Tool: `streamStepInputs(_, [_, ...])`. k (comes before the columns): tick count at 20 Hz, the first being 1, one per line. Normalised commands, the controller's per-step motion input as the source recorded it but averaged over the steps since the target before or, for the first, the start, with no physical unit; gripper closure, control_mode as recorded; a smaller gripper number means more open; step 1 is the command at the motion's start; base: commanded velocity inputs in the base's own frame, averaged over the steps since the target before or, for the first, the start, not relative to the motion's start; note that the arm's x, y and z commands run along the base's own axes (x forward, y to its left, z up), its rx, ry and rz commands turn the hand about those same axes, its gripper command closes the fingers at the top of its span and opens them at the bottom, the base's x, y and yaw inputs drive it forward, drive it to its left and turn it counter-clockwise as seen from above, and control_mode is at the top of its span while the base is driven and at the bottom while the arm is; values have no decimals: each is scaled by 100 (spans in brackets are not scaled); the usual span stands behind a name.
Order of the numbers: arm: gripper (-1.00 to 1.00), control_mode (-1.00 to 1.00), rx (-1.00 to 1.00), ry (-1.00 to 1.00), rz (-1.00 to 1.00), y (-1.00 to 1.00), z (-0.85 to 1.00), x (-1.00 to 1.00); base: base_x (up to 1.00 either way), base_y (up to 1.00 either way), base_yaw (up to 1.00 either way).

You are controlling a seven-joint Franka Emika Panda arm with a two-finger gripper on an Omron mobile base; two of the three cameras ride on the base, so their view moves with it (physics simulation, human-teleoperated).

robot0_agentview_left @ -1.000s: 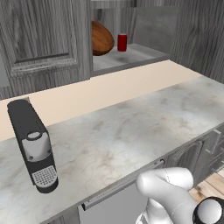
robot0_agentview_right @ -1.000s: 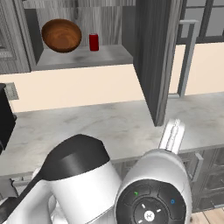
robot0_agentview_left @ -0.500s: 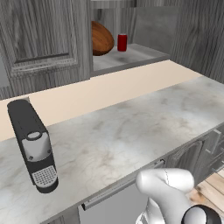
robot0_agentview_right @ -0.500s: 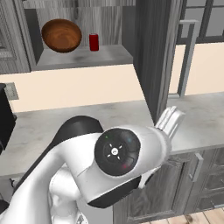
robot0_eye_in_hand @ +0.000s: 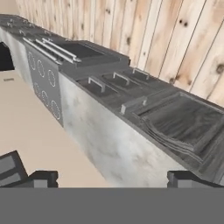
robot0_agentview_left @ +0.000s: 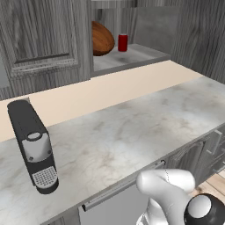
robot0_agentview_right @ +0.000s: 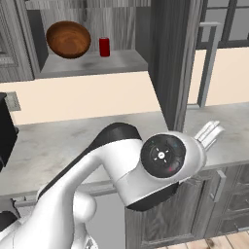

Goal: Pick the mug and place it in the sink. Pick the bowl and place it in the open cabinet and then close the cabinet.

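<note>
Mug (robot0_agentview_right: 104,47): small and dark red, upright on the shelf of the open cabinet, upper left of the right base view; in the left base view (robot0_agentview_left: 122,43) it stands at top centre.
Bowl (robot0_agentview_right: 68,39): wide, glossy brown, tipped on its edge so its hollow faces the camera, just beside the mug on its left on the same shelf; in the left base view (robot0_agentview_left: 102,38) its hollow shows, partly hidden by a closed door.
Cabinet (robot0_agentview_right: 92,65): wall unit of dark grey-brown wood grain, its door (robot0_agentview_right: 174,58) swung out, edge-on, centre right of the right base view.
Surface (robot0_agentview_left: 132,132): grey marble, running across the middle of the left base view, with a cream wall strip behind it.
Coffee machine (robot0_agentview_left: 33,146): dark, with a silver front, standing at the left of the surface.
Arm (robot0_agentview_right: 146,170): white with dark joints, folded low in the foreground of the right base view, well apart from mug and bowl.
Pincer (robot0_eye_in_hand: 113,178): wide open and holding nothing, the two dark tips far apart at the bottom of the hand view.
Hand view background: tilted lower cabinet fronts with silver handles and a wood-plank floor.
</note>
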Motion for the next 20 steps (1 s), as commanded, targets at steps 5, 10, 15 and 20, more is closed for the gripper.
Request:
streamStepInputs(5, [-100,-100,16,-4,0,-41,0,3,0,0,0])
streamStepInputs(10, [-100,-100,3,-11,0,-2,0,0,0,0,0])
streamStepInputs(15, [-100,-100,-6,-29,1,10,0,-3,0,0,0])
streamStepInputs(20, [-100,-100,-10,-34,1,22,0,-1,0,0,0])
